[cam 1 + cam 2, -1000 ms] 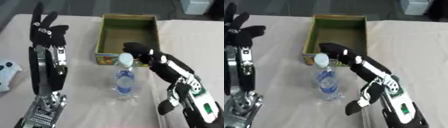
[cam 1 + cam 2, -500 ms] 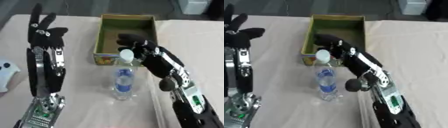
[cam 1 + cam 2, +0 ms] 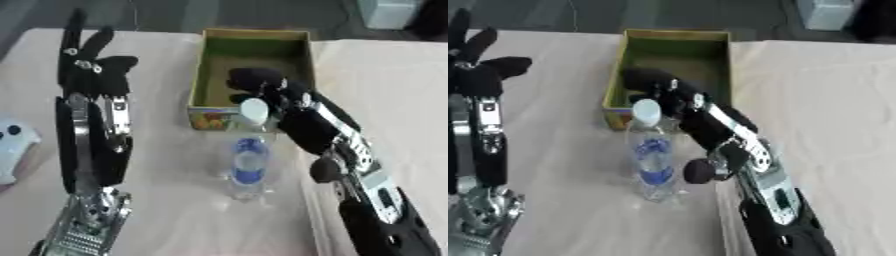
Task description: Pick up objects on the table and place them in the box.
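The bottle stands upright on the worktop just before the box, which looks bare inside, so nothing is placed yet; the right hand curls beside its cap, contact unclear, and the left hand hangs open.

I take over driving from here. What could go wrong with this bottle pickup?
The right hand sits high, near the cap of the upright water bottle, so a nudge there might topple it. The box stands just behind the bottle, and the hand could bump its near wall. The left hand is raised open, away from the bottle.
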